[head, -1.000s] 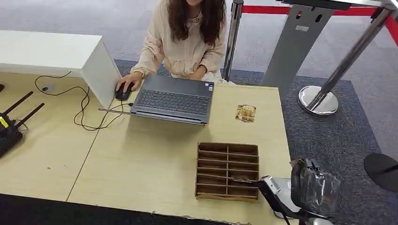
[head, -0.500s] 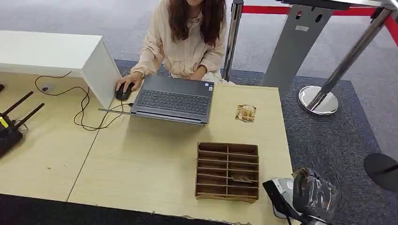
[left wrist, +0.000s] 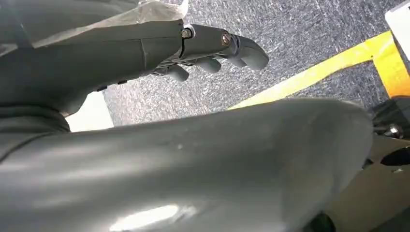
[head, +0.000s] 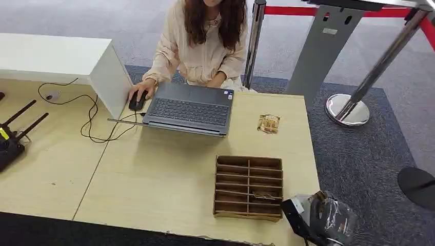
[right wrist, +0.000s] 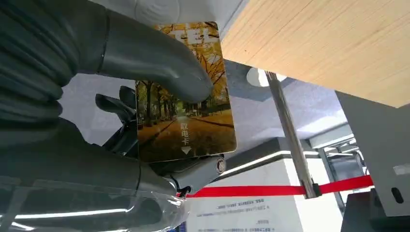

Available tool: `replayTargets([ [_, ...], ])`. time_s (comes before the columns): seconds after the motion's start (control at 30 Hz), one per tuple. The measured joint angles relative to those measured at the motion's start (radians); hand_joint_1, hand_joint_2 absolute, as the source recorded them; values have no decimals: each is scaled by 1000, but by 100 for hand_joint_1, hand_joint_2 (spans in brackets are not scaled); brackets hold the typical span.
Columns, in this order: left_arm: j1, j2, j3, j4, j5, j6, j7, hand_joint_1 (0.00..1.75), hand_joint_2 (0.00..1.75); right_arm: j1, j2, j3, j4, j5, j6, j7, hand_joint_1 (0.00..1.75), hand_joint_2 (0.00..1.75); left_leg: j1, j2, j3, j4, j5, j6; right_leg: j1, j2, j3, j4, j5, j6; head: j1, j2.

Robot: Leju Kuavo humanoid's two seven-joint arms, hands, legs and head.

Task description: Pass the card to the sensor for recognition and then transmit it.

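The right robot hand [head: 328, 220], gripping the card [right wrist: 186, 96], has been lowered at the bench [head: 169, 174] edge. The left robot hand [left wrist: 212, 53] hangs empty, fingers loosely apart. Presentation to the sensor is judged not yet done.

The right hand [head: 328, 220] hangs off the table's [head: 164, 179] near right corner, its fingers [right wrist: 159, 63] pinching the card [right wrist: 186, 121]. Left of the fingers, on the table, sits the slotted tray [head: 249, 187]. Beside them lies the sensor [head: 269, 123]; farther left, the laptop [head: 190, 108].
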Motion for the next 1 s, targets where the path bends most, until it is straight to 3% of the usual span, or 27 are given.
replayTargets([
  [0.33,0,0,0,0,0,0,-7,0,0,-9,10,-10,15,-2,-5,-3,175,175,0,0,1,0,0,0,0,0,1,0,0,0,0,0],
  [0.5,0,0,0,0,0,0,-9,0,0,-11,19,-25,22,0,-5,-35,175,175,0,0,1,0,0,0,0,0,2,0,0,0,0,0],
  [0.67,0,0,0,0,0,0,-11,0,0,-12,42,-58,15,-52,-6,-144,175,175,0,0,1,0,0,0,0,0,2,0,0,0,0,0],
  [0.8,0,0,0,0,0,2,-14,0,0,-20,76,-80,-64,-103,-6,-267,175,175,0,0,1,0,0,0,0,0,2,0,0,0,0,0],
  [0.9,0,0,0,0,-2,3,-17,0,0,-35,94,-75,-170,-114,-7,-271,175,175,0,0,1,0,0,0,0,0,2,0,0,0,0,0],
  [1.0,0,0,0,0,-3,4,-20,0,0,-62,92,-37,-263,-59,-7,-225,175,175,0,0,1,0,0,0,0,0,2,0,0,0,0,0],
])
